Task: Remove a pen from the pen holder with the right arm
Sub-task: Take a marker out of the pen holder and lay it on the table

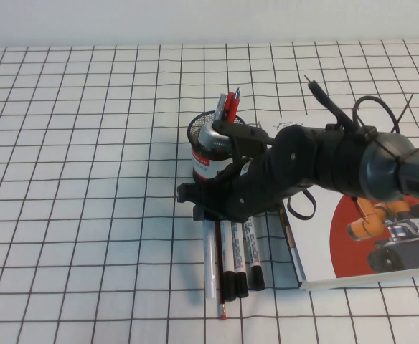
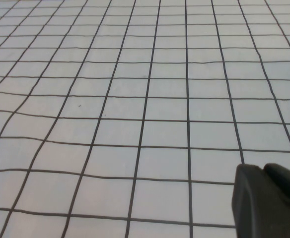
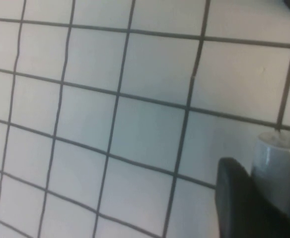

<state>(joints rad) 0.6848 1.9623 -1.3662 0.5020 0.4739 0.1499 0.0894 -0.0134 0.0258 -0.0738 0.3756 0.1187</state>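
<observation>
My right pincer (image 1: 195, 201) is down low over the gridded desk (image 1: 66, 179), with the right arm (image 1: 324, 161) stretched in from the robot's right. It is clenched on a silver pen (image 1: 211, 266). In the right wrist view the pen's pale blunt end (image 3: 279, 163) pokes out beside a dark fingertip (image 3: 237, 198). The rest of the pen runs from the pincer back toward the robot. I can't tell whether it rests on the desk or sits just above it.

The black mesh pen holder (image 1: 211, 136) stands upright just beyond the pincer, on the far side from the robot, with red pens (image 1: 229, 106) sticking out of its top. Three black markers (image 1: 242, 261) lie side by side just to the right of the held pen, parallel to it. A booklet (image 1: 367, 236) with a red disc on its cover lies further right, partly under the arm.

My left pincer (image 2: 266, 196) shows only as a dark edge over bare grid, and I cannot tell its state.
</observation>
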